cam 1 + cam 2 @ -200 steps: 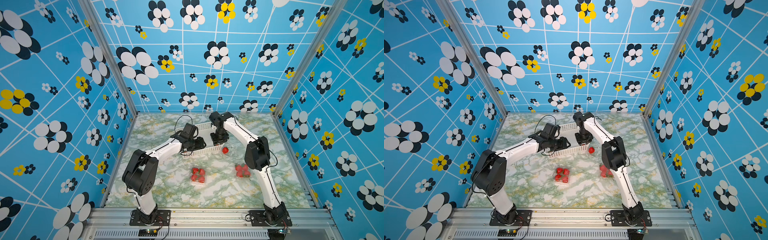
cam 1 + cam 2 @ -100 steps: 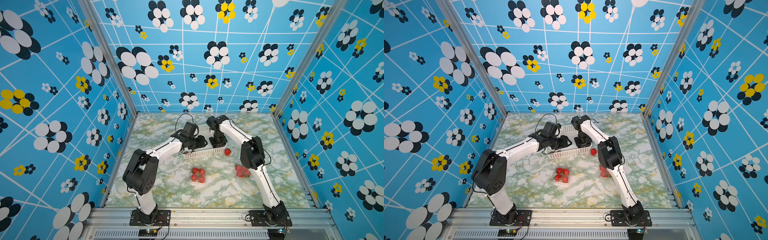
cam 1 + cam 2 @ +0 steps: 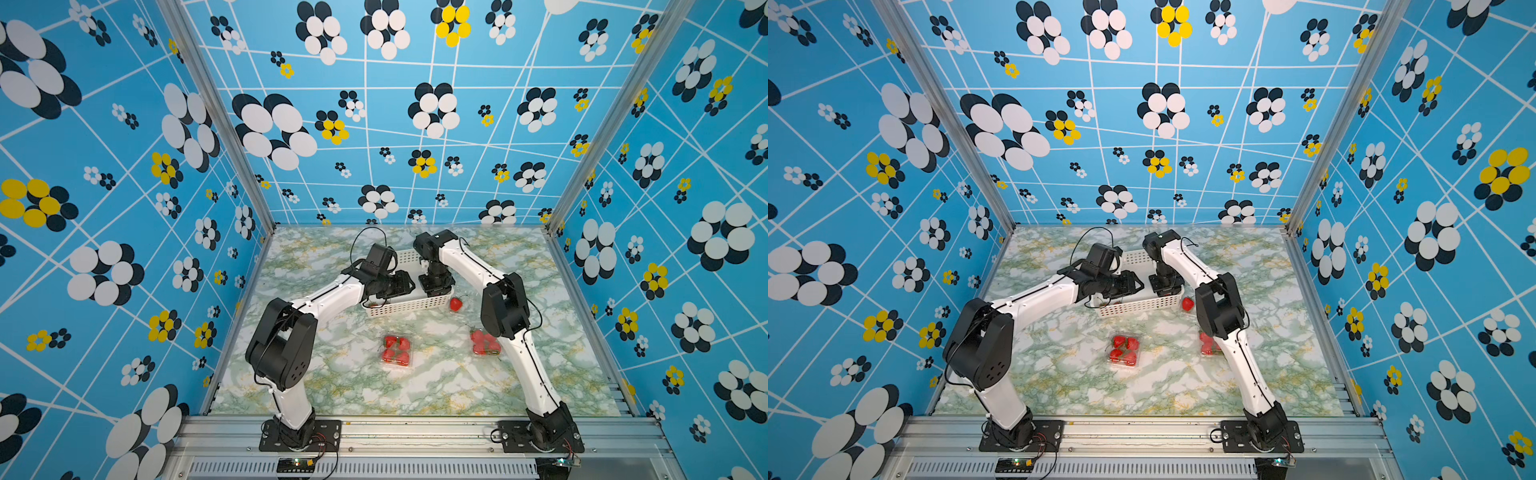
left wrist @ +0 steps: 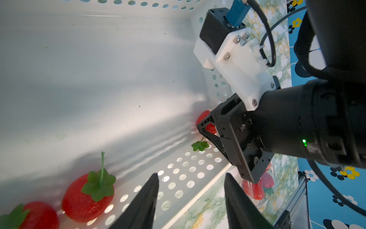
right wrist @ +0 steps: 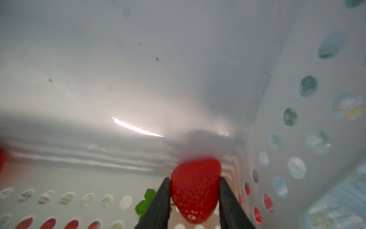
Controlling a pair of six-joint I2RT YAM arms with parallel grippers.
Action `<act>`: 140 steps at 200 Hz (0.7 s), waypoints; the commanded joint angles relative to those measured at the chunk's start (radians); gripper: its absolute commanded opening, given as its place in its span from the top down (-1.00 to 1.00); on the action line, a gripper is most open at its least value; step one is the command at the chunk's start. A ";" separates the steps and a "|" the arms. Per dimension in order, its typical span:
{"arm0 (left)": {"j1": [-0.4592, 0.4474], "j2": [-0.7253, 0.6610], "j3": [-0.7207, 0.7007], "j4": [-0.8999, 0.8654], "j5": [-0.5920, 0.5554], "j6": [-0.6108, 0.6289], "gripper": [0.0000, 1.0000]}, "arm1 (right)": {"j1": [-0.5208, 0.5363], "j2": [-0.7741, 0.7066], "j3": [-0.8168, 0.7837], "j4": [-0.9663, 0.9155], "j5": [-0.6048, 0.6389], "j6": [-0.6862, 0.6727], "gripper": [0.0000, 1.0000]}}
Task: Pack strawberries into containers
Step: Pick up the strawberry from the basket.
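Observation:
In the right wrist view my right gripper [image 5: 195, 188] is shut on a red strawberry [image 5: 195, 190] that lies in a corner of the white perforated basket [image 5: 297, 111]. In both top views this gripper [image 3: 434, 291] reaches down into the basket [image 3: 409, 305]. My left gripper [image 4: 191, 178] is open, held above the basket with nothing between its fingers [image 4: 150, 198]. Two more strawberries [image 4: 87, 200] lie on the basket floor. Two clear containers hold strawberries: one at mid-table [image 3: 397, 352], one [image 3: 484, 343] partly behind my right arm. A single strawberry [image 3: 456, 304] sits just right of the basket.
The marble-patterned table [image 3: 332, 386] is walled by blue flowered panels on three sides. My right wrist and its camera [image 4: 233, 51] fill the basket's right end, close to my left gripper. A metal rail [image 3: 415, 432] runs along the front edge.
My right gripper has dropped a little to the basket's floor and closed on a strawberry. The left arm has stayed put.

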 commanded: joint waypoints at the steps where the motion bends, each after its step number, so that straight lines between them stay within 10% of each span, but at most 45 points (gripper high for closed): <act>1: 0.008 0.003 0.012 0.010 0.007 -0.006 -0.09 | 0.006 -0.010 -0.005 -0.015 -0.032 0.003 0.63; 140: 0.008 -0.013 0.008 0.003 -0.007 -0.005 -0.09 | -0.036 -0.114 0.010 0.107 -0.178 0.061 0.76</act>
